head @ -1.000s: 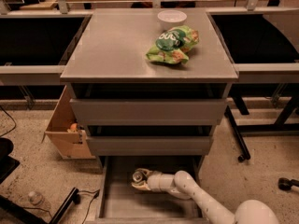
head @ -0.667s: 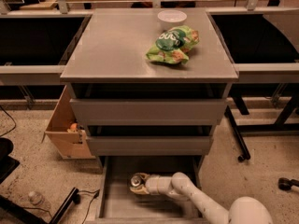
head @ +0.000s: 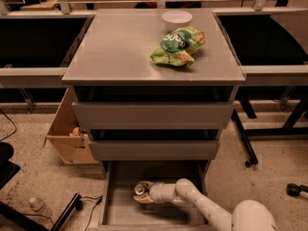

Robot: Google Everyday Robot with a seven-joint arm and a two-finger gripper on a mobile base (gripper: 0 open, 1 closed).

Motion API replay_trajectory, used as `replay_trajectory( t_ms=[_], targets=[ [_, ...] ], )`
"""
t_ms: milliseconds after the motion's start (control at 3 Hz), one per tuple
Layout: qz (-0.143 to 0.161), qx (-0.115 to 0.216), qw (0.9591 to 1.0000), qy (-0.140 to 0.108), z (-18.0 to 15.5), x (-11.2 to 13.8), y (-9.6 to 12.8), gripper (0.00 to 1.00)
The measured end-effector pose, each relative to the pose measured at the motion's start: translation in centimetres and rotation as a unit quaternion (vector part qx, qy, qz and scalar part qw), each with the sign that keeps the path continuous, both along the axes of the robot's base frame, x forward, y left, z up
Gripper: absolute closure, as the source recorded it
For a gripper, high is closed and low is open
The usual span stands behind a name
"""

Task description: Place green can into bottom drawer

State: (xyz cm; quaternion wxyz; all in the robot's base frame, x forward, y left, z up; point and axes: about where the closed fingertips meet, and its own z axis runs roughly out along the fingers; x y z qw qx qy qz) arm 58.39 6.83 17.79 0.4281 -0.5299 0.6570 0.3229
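Inside bottom drawer [head: 114,203], green can [head: 140,188] within claw [head: 141,194]

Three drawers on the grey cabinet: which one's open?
The bottom drawer: pulled out, floor showing, with the gripper holding the green can inside it. The top drawer and middle drawer are shut.

On the grey cabinet top [head: 120,52] you have a white bowl [head: 177,18] near the back edge, with a green snack bag [head: 178,46] lying just in front of it. At the left of the view, an open cardboard box [head: 65,141] stands just beside the cabinet. A plastic bottle [head: 37,206] lies on the speckled floor [head: 269,177], lower left.
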Motion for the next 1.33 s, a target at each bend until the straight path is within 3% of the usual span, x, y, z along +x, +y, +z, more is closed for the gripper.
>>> replay_trajectory(
  t_ms=[1000,1333],
  targets=[
    [0.000,0.000,1.0000,0.000,0.00,-0.01,0.01,0.14],
    [0.000,0.000,1.0000,0.000,0.00,-0.01,0.01,0.00]
  ],
)
